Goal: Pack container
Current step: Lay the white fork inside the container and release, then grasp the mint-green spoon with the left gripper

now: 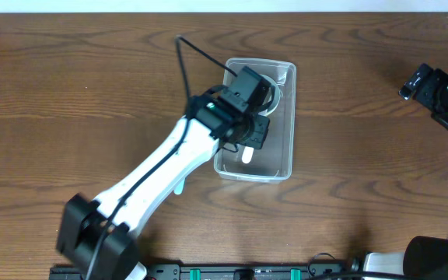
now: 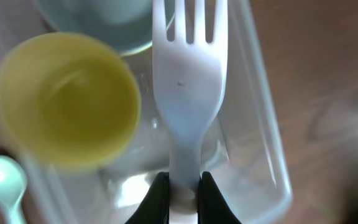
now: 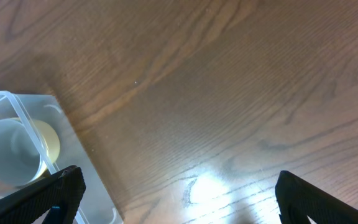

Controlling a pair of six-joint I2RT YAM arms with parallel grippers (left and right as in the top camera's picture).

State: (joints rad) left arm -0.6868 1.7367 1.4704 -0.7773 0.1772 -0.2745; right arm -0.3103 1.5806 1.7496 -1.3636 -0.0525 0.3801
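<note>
Wood table carries the clear container at its middle; its thin, light, slippery walls likely flex, so the rim looks the surest hold; left gripper pinches a white fork over the container; right gripper gapes, well right of it.

fork white | cup yellow | container clear | table — brown woodgrain

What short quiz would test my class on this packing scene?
1. True or false: the left fingers grip a fork.
2. Where is the yellow cup? A in the container; B beside it; C on the fork.
3. Fill in: the right fingers are ____ (open or shut).
Key: 1 true; 2 A; 3 open.
</note>
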